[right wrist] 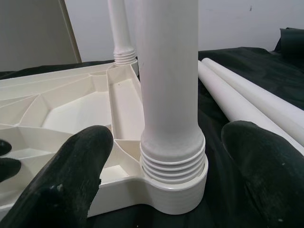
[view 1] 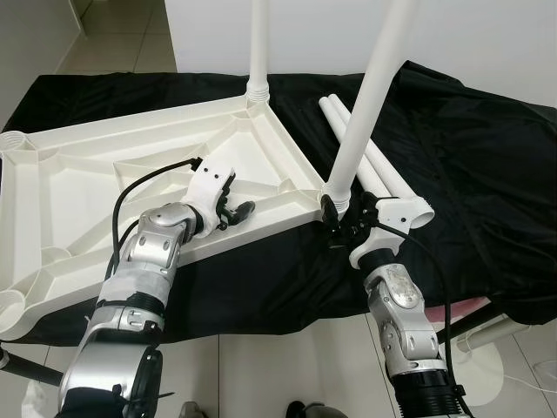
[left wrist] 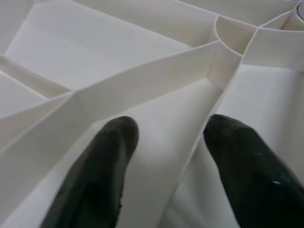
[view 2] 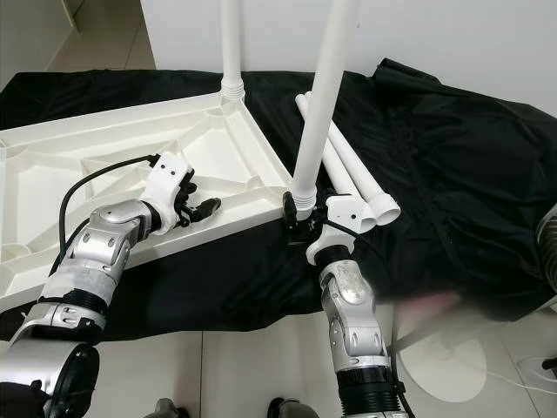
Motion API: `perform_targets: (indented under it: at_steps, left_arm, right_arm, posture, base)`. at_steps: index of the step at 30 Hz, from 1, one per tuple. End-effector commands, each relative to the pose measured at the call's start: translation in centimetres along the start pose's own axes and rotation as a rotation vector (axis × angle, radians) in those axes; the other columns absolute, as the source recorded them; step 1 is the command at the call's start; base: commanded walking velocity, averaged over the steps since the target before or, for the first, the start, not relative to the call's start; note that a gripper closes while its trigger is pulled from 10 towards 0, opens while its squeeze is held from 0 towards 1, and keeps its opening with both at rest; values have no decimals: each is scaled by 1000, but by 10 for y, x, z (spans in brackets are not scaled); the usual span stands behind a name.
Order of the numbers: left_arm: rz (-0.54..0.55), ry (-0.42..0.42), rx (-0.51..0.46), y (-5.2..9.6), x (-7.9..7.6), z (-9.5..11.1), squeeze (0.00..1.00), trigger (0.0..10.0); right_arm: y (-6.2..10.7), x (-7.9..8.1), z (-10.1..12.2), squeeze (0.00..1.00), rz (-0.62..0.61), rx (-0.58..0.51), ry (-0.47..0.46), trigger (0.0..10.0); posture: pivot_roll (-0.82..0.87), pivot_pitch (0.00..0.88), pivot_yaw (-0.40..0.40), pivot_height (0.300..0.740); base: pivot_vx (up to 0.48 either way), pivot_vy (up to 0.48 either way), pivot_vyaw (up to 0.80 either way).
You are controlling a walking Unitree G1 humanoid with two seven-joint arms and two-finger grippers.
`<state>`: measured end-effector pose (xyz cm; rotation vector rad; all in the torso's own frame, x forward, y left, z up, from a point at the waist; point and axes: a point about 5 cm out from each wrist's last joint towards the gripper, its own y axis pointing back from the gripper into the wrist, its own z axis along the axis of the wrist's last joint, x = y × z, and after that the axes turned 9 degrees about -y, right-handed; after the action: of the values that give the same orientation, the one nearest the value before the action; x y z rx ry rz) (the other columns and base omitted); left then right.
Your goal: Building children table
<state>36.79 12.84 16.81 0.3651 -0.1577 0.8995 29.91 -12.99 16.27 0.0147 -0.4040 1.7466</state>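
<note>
The white table top lies upside down on a black cloth. One white leg stands upright in its far corner socket. A second leg is set in the near right corner socket and leans slightly to the right. My right gripper is open, with a finger on either side of that leg's threaded base and a gap on both sides. My left gripper is open over the table top's underside, and its fingers straddle a rib.
Two loose white legs lie side by side on the cloth just right of the table top. A white round stand base sits on the tiled floor at the lower right. A white wall runs behind.
</note>
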Motion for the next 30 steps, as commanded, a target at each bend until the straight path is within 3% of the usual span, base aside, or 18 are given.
perform_targets:
  at_steps: [1,9,10,18,19,24,25,30]
  left_arm:
    - [372,23,56,6,19,-5,0,0]
    - [351,8,69,5,16,-7,0,0]
    - [340,-16,91,7,17,-9,0,10000]
    - [344,-16,107,8,22,-10,0,10000]
    - [322,-7,95,9,22,-9,1000,10000]
    - [288,-18,97,11,23,-6,1000,10000]
    - [251,-23,97,13,23,-4,0,10000]
    - [186,-2,82,17,24,3,0,10000]
  right_arm:
    - [0,1,-4,0,-3,21,1,10000]
    - [-1,2,-5,0,-2,23,-3,10000]
    - [-1,0,-5,0,-8,24,0,10000]
    - [-2,-2,-5,0,-19,23,0,10000]
    - [-3,-1,-6,0,-19,22,-2,10000]
    - [-4,-1,-7,0,-20,23,-4,10000]
    - [-4,-2,-8,0,-24,25,1,10000]
    - [-3,-4,-9,0,-33,29,7,10000]
  posture:
    - [-51,102,-19,740]
    - [-51,105,-15,740]
    - [-49,107,-14,740]
    - [-43,106,-13,740]
    - [-41,104,-12,740]
    - [-38,101,-9,740]
    - [-38,101,-9,740]
    - [-38,99,-9,740]
  base:
    - [0,0,0]
    - [0,0,0]
    - [0,0,0]
    - [0,0,0]
    - [0,0,0]
    - [0,0,0]
    - [0,0,0]
    - [0,0,0]
